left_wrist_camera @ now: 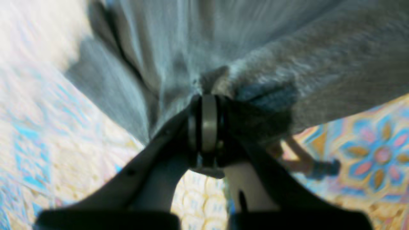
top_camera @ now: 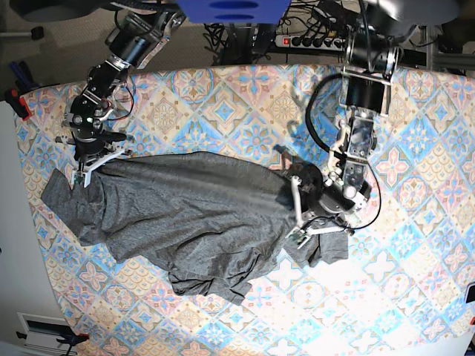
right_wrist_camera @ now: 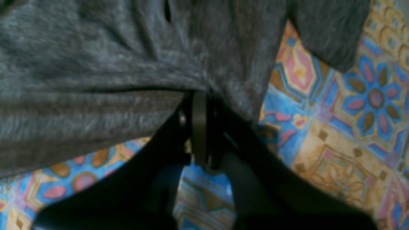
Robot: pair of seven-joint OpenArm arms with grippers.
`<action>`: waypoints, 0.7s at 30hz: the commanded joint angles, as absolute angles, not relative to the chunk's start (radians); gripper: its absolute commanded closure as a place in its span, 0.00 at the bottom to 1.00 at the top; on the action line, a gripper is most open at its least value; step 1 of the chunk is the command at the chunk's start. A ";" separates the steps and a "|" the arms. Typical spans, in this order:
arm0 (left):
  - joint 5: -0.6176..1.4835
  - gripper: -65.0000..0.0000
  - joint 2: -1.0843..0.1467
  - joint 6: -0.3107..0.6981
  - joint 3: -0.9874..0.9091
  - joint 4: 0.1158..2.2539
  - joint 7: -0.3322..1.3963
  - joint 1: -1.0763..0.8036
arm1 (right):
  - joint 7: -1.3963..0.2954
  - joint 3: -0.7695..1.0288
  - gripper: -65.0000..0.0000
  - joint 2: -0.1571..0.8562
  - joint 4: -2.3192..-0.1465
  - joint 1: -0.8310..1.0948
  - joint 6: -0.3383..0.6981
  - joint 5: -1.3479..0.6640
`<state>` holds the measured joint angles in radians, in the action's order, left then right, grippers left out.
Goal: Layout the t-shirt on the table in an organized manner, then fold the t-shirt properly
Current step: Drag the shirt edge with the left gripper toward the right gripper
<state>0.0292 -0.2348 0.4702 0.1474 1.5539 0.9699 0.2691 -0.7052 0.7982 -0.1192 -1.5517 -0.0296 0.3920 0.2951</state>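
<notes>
While pinched at both shoulder ends, the shirt [top_camera: 185, 222] hangs stretched between the grippers across the table [top_camera: 223, 96], likely so the body can be pulled flat for layout, with hem bunched below and still rumpled. Left gripper [left_wrist_camera: 207, 95]: jaws clamped together on a wad of grey knit, fabric fanning away ahead, arm reaching down from the far edge, wrist bent inward. Right gripper [right_wrist_camera: 199, 95]: likewise shut on a folded edge, cloth draping to its side, arm angled low.

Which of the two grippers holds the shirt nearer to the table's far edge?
The right gripper, on the overhead view's left; the left gripper grips the t-shirt closer to the table's middle.
</notes>
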 commanded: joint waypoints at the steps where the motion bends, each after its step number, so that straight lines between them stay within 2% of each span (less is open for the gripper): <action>1: -0.007 1.00 -0.239 0.464 0.145 1.555 0.977 0.291 | -0.685 0.797 1.00 -0.108 -1.569 -0.048 0.383 0.289; 3: -0.018 1.00 -0.237 0.464 0.145 1.580 0.977 0.275 | -0.685 0.797 1.00 -0.108 -1.570 -0.048 0.383 0.289; 7: -0.056 1.00 -0.243 0.466 0.091 1.821 0.977 0.113 | -0.685 0.796 1.00 -0.108 -1.575 -0.047 0.383 0.289; 21: -0.125 1.00 -0.280 0.469 0.076 1.844 0.967 -0.166 | -0.684 0.796 1.00 -0.108 -1.575 -0.044 0.383 0.288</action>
